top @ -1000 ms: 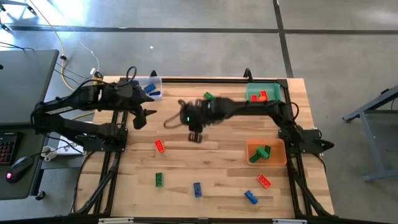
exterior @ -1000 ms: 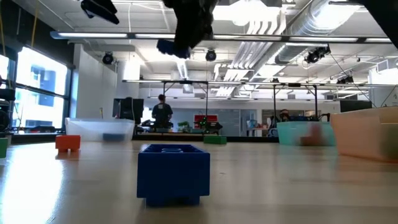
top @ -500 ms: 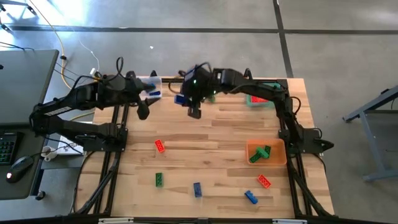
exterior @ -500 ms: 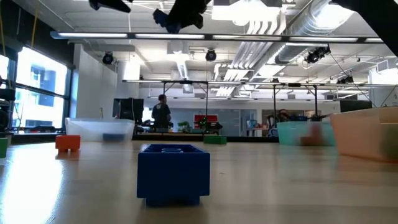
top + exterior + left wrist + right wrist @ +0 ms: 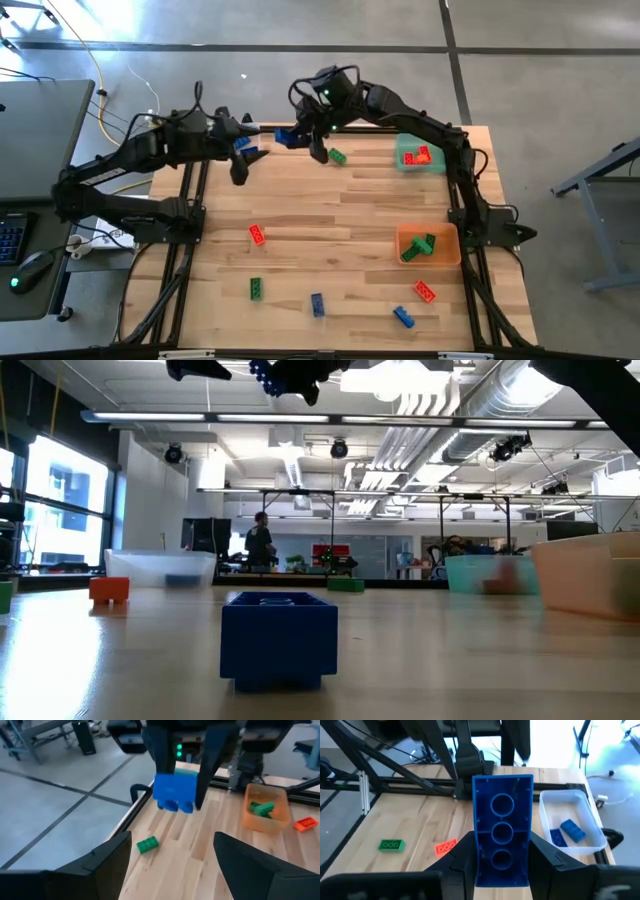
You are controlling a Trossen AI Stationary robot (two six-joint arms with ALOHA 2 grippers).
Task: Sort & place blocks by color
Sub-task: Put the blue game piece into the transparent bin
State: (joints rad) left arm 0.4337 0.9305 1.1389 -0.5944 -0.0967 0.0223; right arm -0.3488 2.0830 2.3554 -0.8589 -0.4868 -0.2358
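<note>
- Wooden worktop (image 5: 330, 220) with black frame sat on a grey concrete floor; low view looked into an open lab hall with a person (image 5: 260, 540) standing far back.
- Near edge, high view: blue block (image 5: 403, 317), second blue block (image 5: 317, 305), green block (image 5: 256, 289), red block (image 5: 425, 291) lay loose, well apart.
- Big blue block (image 5: 279, 638) filled the low view foreground, resting on the wood.
- Mid worktop: red block on its own (image 5: 257, 235); orange bin (image 5: 447, 240) on the right side held a green block (image 5: 419, 247).
- Far right corner: teal bin (image 5: 402, 152) held red blocks (image 5: 420, 155).
- Loose green block near the far edge (image 5: 338, 156), just beside the right arm.
- Right pincer (image 5: 300, 138) was up in the air over the far edge, clamped on a blue held block (image 5: 287, 137); right wrist view showed the held block (image 5: 502, 837) upright between the fingers, underside facing the camera.
- Clear bin (image 5: 572, 827) at the far left corner held blue blocks (image 5: 567, 832); the held block was near it, not over it.
- Left pincer (image 5: 243, 160) hovered at the far left by the clear bin, fingers apart, nothing in them; left wrist view looked at the held block (image 5: 174, 793).
</note>
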